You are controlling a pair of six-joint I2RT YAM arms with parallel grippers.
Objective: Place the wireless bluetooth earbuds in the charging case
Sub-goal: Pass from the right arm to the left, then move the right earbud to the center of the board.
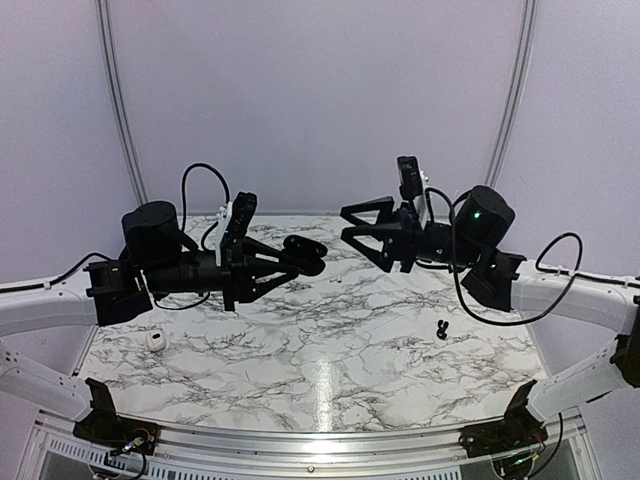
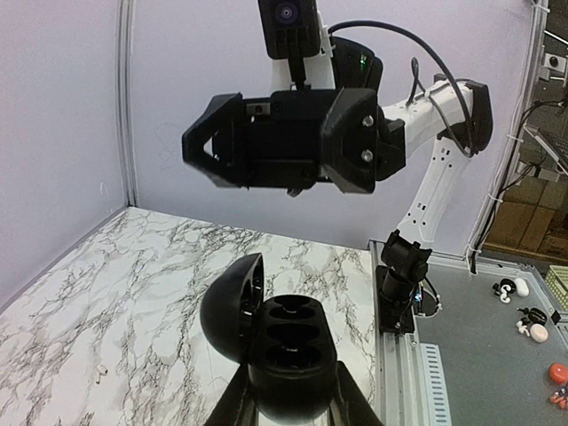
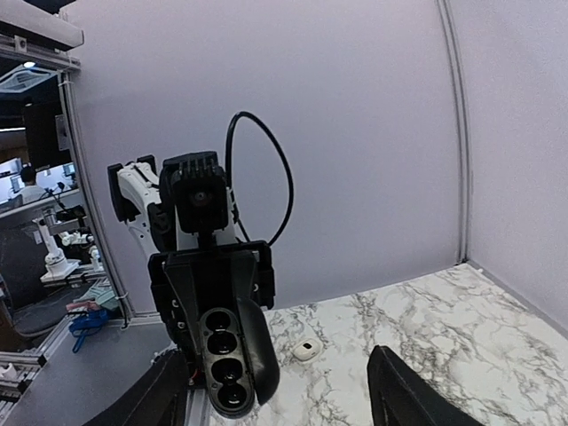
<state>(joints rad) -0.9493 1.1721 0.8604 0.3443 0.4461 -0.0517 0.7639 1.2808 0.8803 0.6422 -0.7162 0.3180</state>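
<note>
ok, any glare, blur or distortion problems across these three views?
Top external: glare streak down the marble table, front edge bowed by the wide lens, earbud tiny but sharp. Left wrist: black charging case fills the bottom, wells dark and low-contrast, no blur. Right wrist: own fingers are near-black silhouettes at the bottom edge; case sharp.

1. The charging case [image 2: 288,355] is glossy black and rounded. It is up off the surface, clamped at its base between the fingers of my left gripper [image 2: 293,410].
2. Its hinged lid is swung open to one side, and the open face shows a row of round, dark recesses. I see no bud seated in any of them.
3. One black earbud [image 1: 441,328] lies on the marble surface towards my right side, well apart from the case and too small for me to read its pose.
4. A small white rounded piece [image 1: 155,340] with a dark spot lies on the surface at my left. I cannot tell what it is.
</note>
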